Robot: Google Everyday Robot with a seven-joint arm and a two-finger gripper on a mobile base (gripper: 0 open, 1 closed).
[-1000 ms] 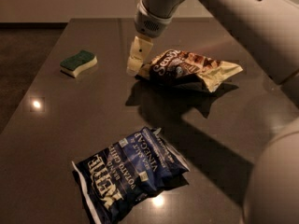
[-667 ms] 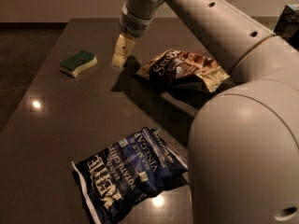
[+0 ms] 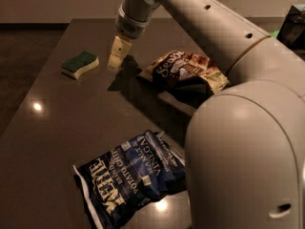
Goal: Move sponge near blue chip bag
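Observation:
The sponge (image 3: 79, 64), green on top with pale foam below, lies on the dark table (image 3: 57, 128) at the far left. My gripper (image 3: 117, 57) hangs from the arm just right of the sponge, a short gap apart, close above the table. It holds nothing that I can see. The blue chip bag (image 3: 131, 178), navy with white lettering, lies flat near the front edge, well away from the sponge.
A brown-and-cream chip bag (image 3: 183, 70) lies right of the gripper. My arm's large pale body (image 3: 243, 151) fills the right side and hides that part of the table. A dark object (image 3: 293, 23) stands at the far right.
My gripper has moved left, away from the brown bag and toward the sponge. The arm has swung further into view. The sponge and both bags have not moved.

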